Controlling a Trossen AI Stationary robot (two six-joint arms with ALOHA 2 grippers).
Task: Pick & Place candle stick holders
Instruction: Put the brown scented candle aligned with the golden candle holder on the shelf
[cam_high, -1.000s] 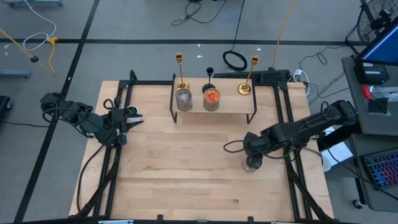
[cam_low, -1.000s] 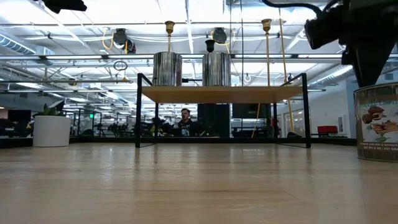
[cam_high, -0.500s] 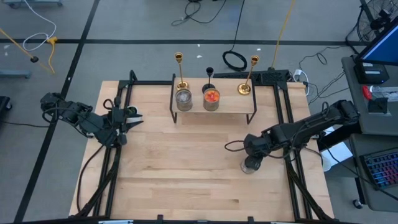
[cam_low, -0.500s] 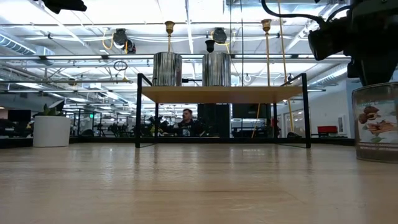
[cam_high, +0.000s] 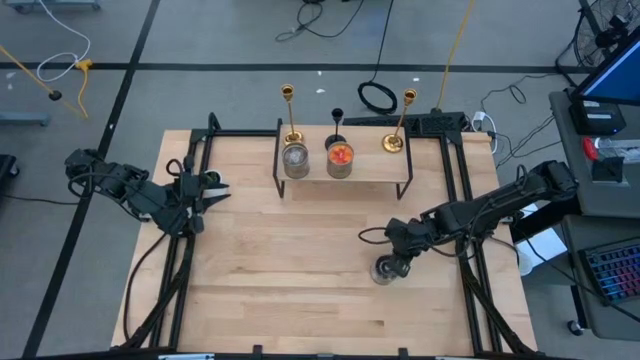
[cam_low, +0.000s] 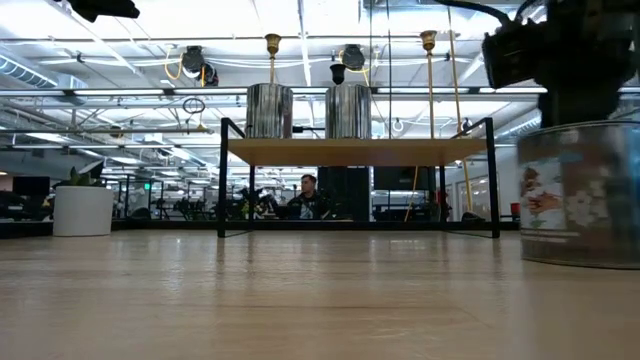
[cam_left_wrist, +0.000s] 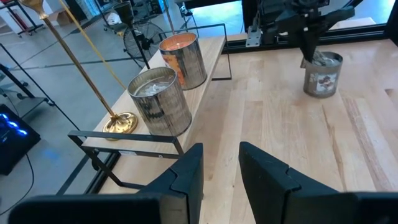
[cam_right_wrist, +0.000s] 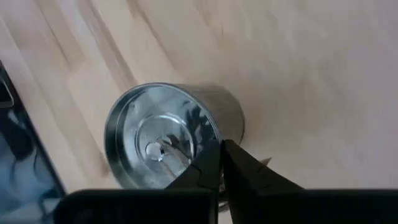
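High view: two gold candle stick holders and a black holder stand on the far shelf. Nothing on the shelf looks moved yet, I judge. Right gripper pinches a tin can's rim; left gripper waits spread at left.

In the low view the tin can runs off the frame's side, its label blurred beyond reading. On the shelf, the black candle stick holder hides its base behind the orange-filled can. The right gripper covers the tin's rim from above.
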